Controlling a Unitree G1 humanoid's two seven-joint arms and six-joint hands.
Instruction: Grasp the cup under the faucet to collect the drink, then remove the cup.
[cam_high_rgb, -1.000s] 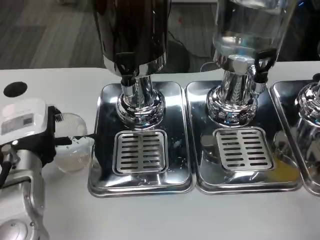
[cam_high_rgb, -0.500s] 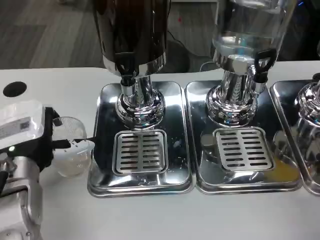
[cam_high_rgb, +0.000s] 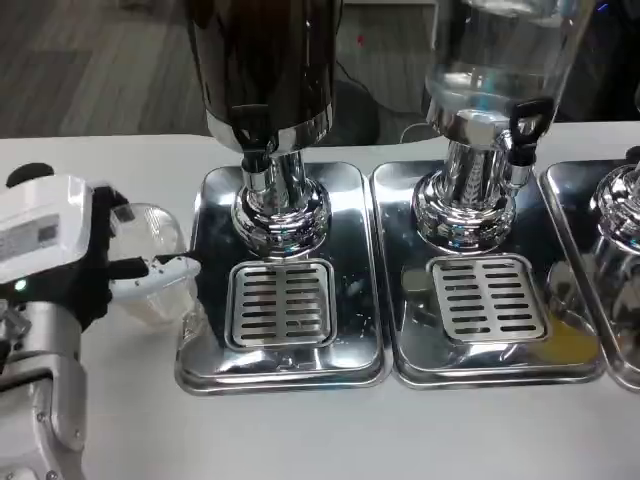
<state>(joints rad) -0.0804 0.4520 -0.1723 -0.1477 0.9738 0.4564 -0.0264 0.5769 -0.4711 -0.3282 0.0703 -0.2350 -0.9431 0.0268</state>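
The left hand (cam_high_rgb: 55, 250) already has the clear plastic cup (cam_high_rgb: 150, 262) in its grip, so the grasp looks done; filling and removal remain. The cup sits tilted at nine o'clock of the left drip tray (cam_high_rgb: 210, 215), just beside its edge above the white surface (cam_high_rgb: 300, 430), not yet under the dark dispenser's faucet (cam_high_rgb: 255, 160). The cup appears empty. The fingers (cam_high_rgb: 165, 268) are closed around the cup's wall, one white-tipped finger lying across its front; how tightly they clamp I cannot tell. Next, carrying it toward three o'clock, over the grate (cam_high_rgb: 280, 303), seems called for.
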